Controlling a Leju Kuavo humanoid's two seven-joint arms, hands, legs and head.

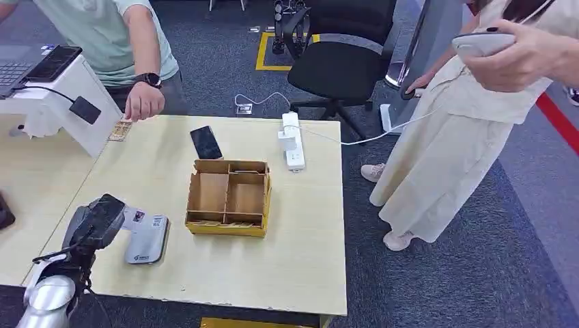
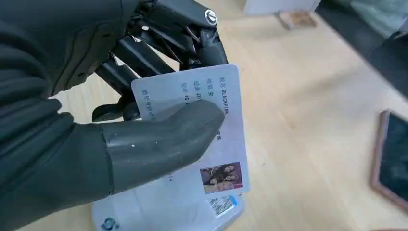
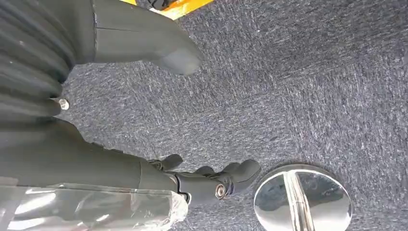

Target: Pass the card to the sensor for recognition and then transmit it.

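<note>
Over the pale wooden table [image 1: 300, 225], just left of the brown cardboard divider box [image 1: 228, 197], the robot's left hand [image 2: 144, 120] pinches the thin white ID card [image 2: 216, 144] above the grey reader pad [image 1: 147, 240], thumb on its face; it looks light, stiff, slick, so best held by the edges, while the right hand [image 3: 159, 110] hangs spread and holds nothing.

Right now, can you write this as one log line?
left robot hand: holds card | card: over sensor | right robot hand: empty, over carpet
</note>
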